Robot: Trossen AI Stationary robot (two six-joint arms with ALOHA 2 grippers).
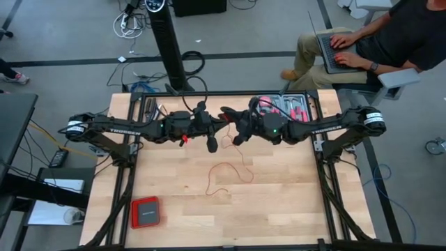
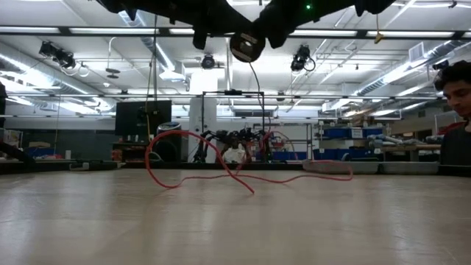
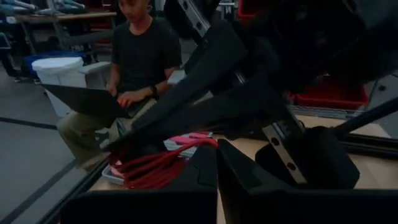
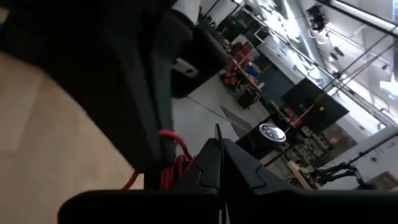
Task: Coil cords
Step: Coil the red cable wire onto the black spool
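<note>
My left gripper and right gripper meet high above the pale wooden counter, both clenched, with red strands showing beside the fingers in the wrist views. The thin red wire-like cord sprawls in loose loops mid-counter below them. A flat red square box lies well apart, near the counter's front left corner.

The pale butcher-block wooden table top looks smooth and matt — the thin red plastic-coated cord slightly glossy, the flat red plastic box matt-lidded.
</note>
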